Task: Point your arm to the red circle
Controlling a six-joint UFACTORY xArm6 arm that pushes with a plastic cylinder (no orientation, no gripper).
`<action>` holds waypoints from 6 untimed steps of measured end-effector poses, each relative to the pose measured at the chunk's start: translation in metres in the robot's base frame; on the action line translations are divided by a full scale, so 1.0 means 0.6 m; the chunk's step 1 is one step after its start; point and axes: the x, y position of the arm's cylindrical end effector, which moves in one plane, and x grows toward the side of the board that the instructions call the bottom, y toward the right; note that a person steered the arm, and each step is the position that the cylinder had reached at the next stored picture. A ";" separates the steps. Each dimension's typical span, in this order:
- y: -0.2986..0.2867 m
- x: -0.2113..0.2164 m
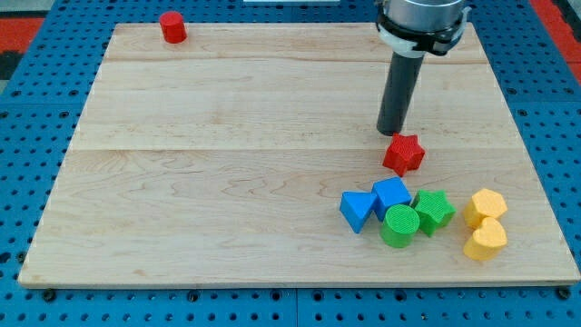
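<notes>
Distance is what matters: my tip point(391, 131) (a bare rod, holding nothing) stands just above the red star point(404, 153) at the view's right, while the red circle point(172, 26) sits well apart, near the wooden board's point(227, 182) top-left corner.

Wide bare wooden board point(227, 163) between my tip point(390, 133) and red circle point(172, 27) at the view's top left, obstacles only low right: red star point(404, 153) beside tip, clustered blue, green, yellow blocks point(418, 218) beneath.
</notes>
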 end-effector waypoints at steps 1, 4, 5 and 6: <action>-0.003 0.087; -0.363 -0.114; -0.549 -0.219; -0.664 -0.328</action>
